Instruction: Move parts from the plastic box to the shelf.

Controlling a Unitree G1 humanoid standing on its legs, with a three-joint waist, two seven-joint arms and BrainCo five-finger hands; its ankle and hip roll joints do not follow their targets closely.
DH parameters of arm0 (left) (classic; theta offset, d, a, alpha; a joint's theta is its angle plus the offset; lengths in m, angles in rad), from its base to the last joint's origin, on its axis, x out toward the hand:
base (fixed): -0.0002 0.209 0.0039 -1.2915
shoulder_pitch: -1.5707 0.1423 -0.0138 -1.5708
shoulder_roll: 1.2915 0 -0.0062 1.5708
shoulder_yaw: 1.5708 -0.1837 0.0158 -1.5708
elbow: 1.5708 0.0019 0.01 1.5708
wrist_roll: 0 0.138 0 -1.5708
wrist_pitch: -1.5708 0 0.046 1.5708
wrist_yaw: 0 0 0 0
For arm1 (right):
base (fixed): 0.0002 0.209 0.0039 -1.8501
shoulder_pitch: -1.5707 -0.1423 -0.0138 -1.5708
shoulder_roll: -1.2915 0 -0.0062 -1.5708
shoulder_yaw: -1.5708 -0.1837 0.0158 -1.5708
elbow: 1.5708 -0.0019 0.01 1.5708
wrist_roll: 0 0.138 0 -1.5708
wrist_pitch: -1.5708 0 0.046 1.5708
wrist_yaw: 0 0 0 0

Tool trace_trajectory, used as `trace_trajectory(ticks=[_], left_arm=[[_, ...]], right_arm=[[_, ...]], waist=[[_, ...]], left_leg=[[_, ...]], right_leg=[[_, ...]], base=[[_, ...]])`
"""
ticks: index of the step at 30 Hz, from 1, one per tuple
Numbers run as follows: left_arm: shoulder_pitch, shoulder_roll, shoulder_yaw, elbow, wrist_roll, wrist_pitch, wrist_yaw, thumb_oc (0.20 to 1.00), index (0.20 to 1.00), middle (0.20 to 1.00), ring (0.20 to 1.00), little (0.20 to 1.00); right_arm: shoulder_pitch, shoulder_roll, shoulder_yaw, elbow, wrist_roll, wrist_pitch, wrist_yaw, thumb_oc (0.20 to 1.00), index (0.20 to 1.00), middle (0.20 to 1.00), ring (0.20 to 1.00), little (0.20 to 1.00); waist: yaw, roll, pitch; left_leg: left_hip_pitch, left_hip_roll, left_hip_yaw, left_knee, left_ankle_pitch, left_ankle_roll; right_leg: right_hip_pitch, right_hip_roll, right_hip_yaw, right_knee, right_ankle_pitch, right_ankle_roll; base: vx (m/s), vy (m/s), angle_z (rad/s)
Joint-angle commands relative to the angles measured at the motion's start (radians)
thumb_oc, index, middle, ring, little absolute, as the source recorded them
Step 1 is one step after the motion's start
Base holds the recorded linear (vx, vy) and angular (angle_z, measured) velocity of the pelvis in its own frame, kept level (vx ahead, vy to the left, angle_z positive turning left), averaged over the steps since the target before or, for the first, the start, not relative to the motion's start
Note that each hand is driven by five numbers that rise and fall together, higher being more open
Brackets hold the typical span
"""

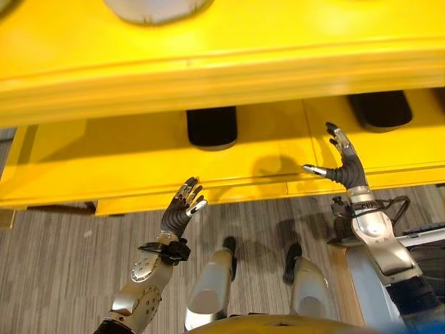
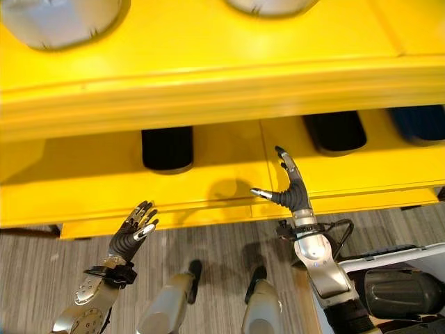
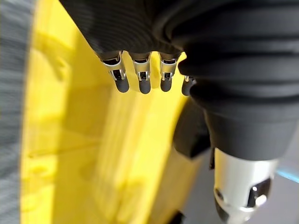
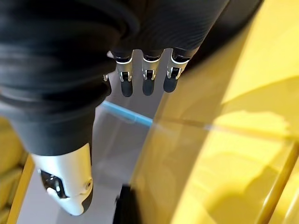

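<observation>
The big yellow shelf is smooth and shiny. Dark rounded parts already sit on it. Both hands are empty with fingers spread: the right hand over the shelf edge, the left hand just before it. Next, I think, fetch another part from the box at the right.

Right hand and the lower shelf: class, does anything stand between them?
Nothing visible does. The right hand, fingers straight and empty, reaches over the front edge of the yellow lower shelf, in the bare stretch between two black parts.
</observation>
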Motion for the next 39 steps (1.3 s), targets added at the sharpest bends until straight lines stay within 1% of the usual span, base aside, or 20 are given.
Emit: trace_trajectory(ticks=[1,4,5,7,10,15,16,19,21,23,26,27,28,31,32,33,34,35,37,39], left_arm=[[-0.005,0.003,0.032,-0.018,0.04,-0.051,-0.033,1.0,1.0,1.0,1.0,1.0],[0.009,-0.005,0.047,-0.02,0.044,-0.049,-0.037,1.0,1.0,1.0,1.0,1.0],[0.022,-0.018,0.068,-0.011,0.059,-0.044,-0.039,1.0,1.0,1.0,1.0,1.0],[0.025,-0.025,0.069,-0.007,0.059,-0.043,-0.04,1.0,1.0,1.0,1.0,1.0],[0.03,-0.058,0.082,0.012,0.052,-0.034,-0.045,1.0,1.0,1.0,1.0,1.0],[0.03,-0.077,0.102,0.022,0.068,-0.032,-0.04,1.0,1.0,1.0,1.0,1.0],[0.024,-0.091,0.109,0.031,0.077,-0.029,-0.035,1.0,1.0,1.0,1.0,1.0],[0.023,-0.095,0.11,0.037,0.079,-0.03,-0.031,1.0,1.0,1.0,1.0,1.0],[0.018,-0.098,0.112,0.042,0.088,-0.027,-0.026,1.0,1.0,1.0,1.0,1.0],[0.002,-0.094,0.111,0.04,0.111,-0.023,-0.021,1.0,1.0,1.0,1.0,1.0],[-0.009,-0.09,0.109,0.039,0.14,-0.022,-0.019,1.0,1.0,1.0,1.0,1.0],[-0.033,-0.088,0.103,0.044,0.161,-0.026,-0.021,1.0,1.0,1.0,1.0,1.0],[-0.041,-0.087,0.097,0.041,0.168,-0.027,-0.018,1.0,1.0,1.0,1.0,1.0],[-0.049,-0.086,0.096,0.044,0.174,-0.033,-0.016,1.0,1.0,1.0,1.0,1.0],[-0.056,-0.08,0.104,0.045,0.175,-0.037,-0.002,1.0,1.0,1.0,1.0,1.0],[-0.056,-0.077,0.115,0.045,0.173,-0.035,0.004,1.0,1.0,1.0,1.0,1.0],[-0.049,-0.076,0.123,0.045,0.173,-0.033,0.008,1.0,1.0,1.0,1.0,1.0],[-0.032,-0.078,0.137,0.045,0.169,-0.027,0.0,1.0,1.0,1.0,1.0,1.0],[-0.032,-0.078,0.137,0.044,0.169,-0.027,0.0,1.0,1.0,1.0,1.0,1.0],[-0.012,-0.083,0.16,0.034,0.158,-0.018,-0.001,1.0,1.0,1.0,1.0,1.0]], right_arm=[[-0.03,-0.005,-0.029,-0.053,0.078,-0.075,0.031,1.0,1.0,1.0,1.0,1.0],[0.005,0.008,-0.037,-0.063,0.122,-0.075,0.048,1.0,1.0,1.0,1.0,1.0],[0.052,0.019,-0.054,-0.067,0.167,-0.071,0.071,1.0,1.0,1.0,1.0,1.0],[0.065,0.024,-0.057,-0.069,0.184,-0.069,0.076,1.0,1.0,1.0,1.0,1.0],[0.102,0.041,-0.073,-0.065,0.215,-0.057,0.082,1.0,1.0,1.0,1.0,1.0],[0.107,0.059,-0.085,-0.057,0.218,-0.048,0.075,1.0,1.0,1.0,1.0,1.0],[0.103,0.074,-0.089,-0.048,0.228,-0.043,0.069,1.0,1.0,1.0,1.0,1.0],[0.104,0.082,-0.089,-0.049,0.233,-0.041,0.067,1.0,1.0,1.0,1.0,1.0],[0.105,0.09,-0.09,-0.049,0.234,-0.037,0.068,1.0,1.0,1.0,1.0,1.0],[0.121,0.114,-0.092,-0.054,0.257,-0.027,0.077,1.0,1.0,1.0,1.0,1.0],[0.147,0.124,-0.098,-0.062,0.256,-0.017,0.086,1.0,1.0,1.0,1.0,1.0],[0.171,0.136,-0.102,-0.07,0.254,-0.013,0.095,1.0,1.0,1.0,1.0,1.0],[0.181,0.142,-0.107,-0.074,0.254,-0.015,0.093,1.0,1.0,1.0,1.0,1.0],[0.193,0.148,-0.109,-0.077,0.253,-0.015,0.095,1.0,1.0,1.0,1.0,1.0],[0.169,0.154,-0.095,-0.065,0.255,-0.013,0.086,1.0,1.0,1.0,1.0,1.0],[0.16,0.156,-0.088,-0.067,0.263,-0.012,0.086,1.0,1.0,1.0,1.0,1.0],[0.157,0.156,-0.079,-0.071,0.268,-0.013,0.086,1.0,1.0,1.0,1.0,1.0],[0.158,0.149,-0.071,-0.068,0.272,-0.012,0.093,1.0,1.0,1.0,1.0,1.0],[0.158,0.149,-0.07,-0.068,0.272,-0.012,0.093,1.0,1.0,1.0,1.0,1.0],[0.132,0.154,-0.056,-0.047,0.273,-0.01,0.09,1.0,1.0,1.0,1.0,1.0]], waist=[[-0.012,-0.012,-0.059],[-0.018,-0.01,-0.082],[-0.033,-0.01,-0.12],[-0.036,-0.01,-0.129],[-0.057,-0.006,-0.182],[-0.069,-0.009,-0.217],[-0.076,-0.013,-0.235],[-0.079,-0.017,-0.239],[-0.086,-0.02,-0.244],[-0.105,-0.037,-0.245],[-0.126,-0.049,-0.243],[-0.148,-0.062,-0.235],[-0.164,-0.068,-0.232],[-0.178,-0.078,-0.222],[-0.167,-0.081,-0.197],[-0.158,-0.075,-0.179],[-0.14,-0.066,-0.166],[-0.122,-0.057,-0.159],[-0.123,-0.057,-0.156],[-0.089,-0.059,-0.167]], left_leg=[[0.01,0.077,-0.01,-0.127,0.144,-0.038],[0.055,0.09,0.006,-0.191,0.168,-0.042],[0.091,0.106,0.02,-0.243,0.185,-0.048],[0.108,0.112,0.025,-0.267,0.192,-0.049],[0.17,0.129,0.057,-0.355,0.22,-0.055],[0.215,0.13,0.092,-0.406,0.226,-0.054],[0.235,0.119,0.112,-0.429,0.224,-0.048],[0.242,0.113,0.123,-0.432,0.22,-0.043],[0.25,0.097,0.133,-0.436,0.21,-0.032],[0.263,0.042,0.168,-0.436,0.18,0.006],[0.274,0.003,0.19,-0.44,0.162,0.028],[0.276,-0.033,0.213,-0.447,0.151,0.044],[0.275,-0.042,0.225,-0.448,0.146,0.046],[0.267,-0.052,0.262,-0.45,0.135,0.053],[0.263,-0.041,0.299,-0.45,0.135,0.058],[0.262,-0.032,0.316,-0.449,0.137,0.063],[0.263,-0.021,0.344,-0.445,0.138,0.069],[0.268,-0.005,0.38,-0.44,0.135,0.072],[0.271,-0.005,0.378,-0.44,0.135,0.072],[0.269,0.007,0.435,-0.433,0.134,0.077]], right_leg=[[0.01,-0.015,0.035,0.023,0.038,0.035],[0.04,0.003,0.039,-0.034,0.059,0.037],[0.07,0.013,0.043,-0.098,0.078,0.042],[0.089,0.019,0.047,-0.131,0.091,0.044],[0.151,0.03,0.059,-0.251,0.139,0.055],[0.176,0.027,0.081,-0.309,0.176,0.068],[0.182,0.018,0.096,-0.328,0.196,0.078],[0.18,0.011,0.105,-0.33,0.204,0.084],[0.174,-0.001,0.124,-0.325,0.214,0.093],[0.138,-0.049,0.183,-0.285,0.251,0.127],[0.112,-0.08,0.234,-0.267,0.29,0.15],[0.081,-0.108,0.286,-0.269,0.343,0.166],[0.068,-0.118,0.306,-0.28,0.375,0.174],[0.025,-0.119,0.336,-0.31,0.435,0.18],[-0.023,-0.112,0.304,-0.291,0.467,0.18],[-0.027,-0.116,0.238,-0.257,0.433,0.18],[-0.023,-0.139,0.134,-0.21,0.382,0.169],[0.012,-0.178,0.018,-0.149,0.327,0.142],[0.015,-0.178,0.016,-0.148,0.325,0.142],[0.056,-0.23,-0.059,-0.097,0.315,0.133]], base=[[0.11,-0.049,-0.36],[0.08,-0.025,-0.25],[0.09,-0.016,-0.22],[0.08,-0.012,-0.18],[0.11,0.022,-0.17],[0.06,0.057,-0.26],[0.04,0.085,-0.27],[0.02,0.08,-0.18],[0.01,0.147,-0.2],[0.0,0.365,-0.39],[-0.02,0.279,-0.49],[-0.06,0.342,-0.46],[-0.08,0.306,-0.57],[-0.09,0.095,-0.59],[-0.17,0.063,-0.91],[-0.19,0.102,-1.23],[-0.16,0.118,-0.97],[-0.1,0.084,-0.92],[-0.05,0.01,-0.87],[-0.09,-0.05,-0.36]])
